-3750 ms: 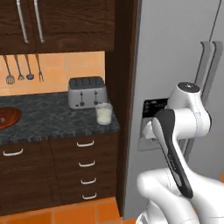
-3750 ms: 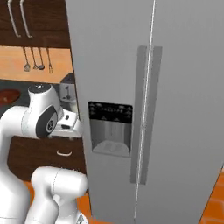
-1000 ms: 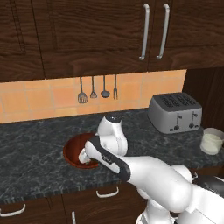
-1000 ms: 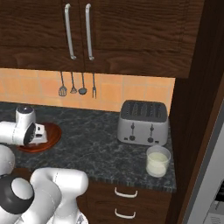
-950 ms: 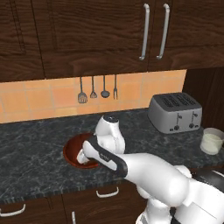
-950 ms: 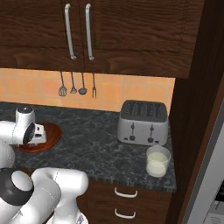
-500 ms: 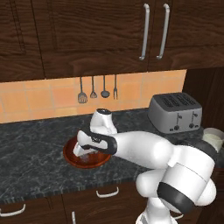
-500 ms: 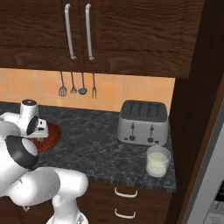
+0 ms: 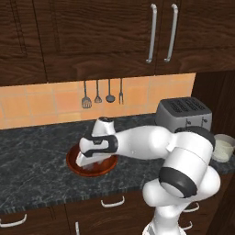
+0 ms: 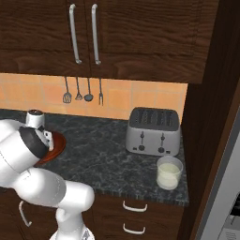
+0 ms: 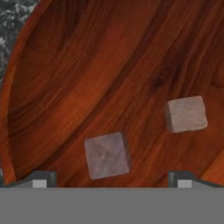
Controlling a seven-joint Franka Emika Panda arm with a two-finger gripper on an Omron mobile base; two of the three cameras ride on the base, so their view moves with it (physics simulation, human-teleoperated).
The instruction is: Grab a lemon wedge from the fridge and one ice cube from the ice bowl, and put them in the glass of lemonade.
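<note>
The reddish-brown ice bowl (image 9: 106, 168) sits on the dark counter, and its rim (image 10: 57, 146) peeks out behind my arm. My gripper (image 9: 84, 160) hangs low over its left side. In the hand view the gripper (image 11: 111, 181) is open, its fingertips (image 11: 40, 180) wide apart. One pale grey ice cube (image 11: 107, 155) lies between them on the bowl's wooden floor (image 11: 87, 78), untouched. A second cube (image 11: 186, 113) lies further off to the right. The glass of lemonade (image 9: 223, 149) (image 10: 168, 172) stands at the counter's right end. The lemon wedge is out of view.
A silver toaster (image 9: 184, 113) (image 10: 153, 125) stands between bowl and glass. Utensils (image 9: 103, 94) hang on the tiled wall under dark upper cabinets (image 10: 84, 33). A tall dark cabinet side (image 10: 211, 117) and the grey fridge (image 10: 228, 192) close the right.
The base has driven from the fridge to the counter. Over the last second the hand swung left and sank into the bowl. The jaws stayed open.
</note>
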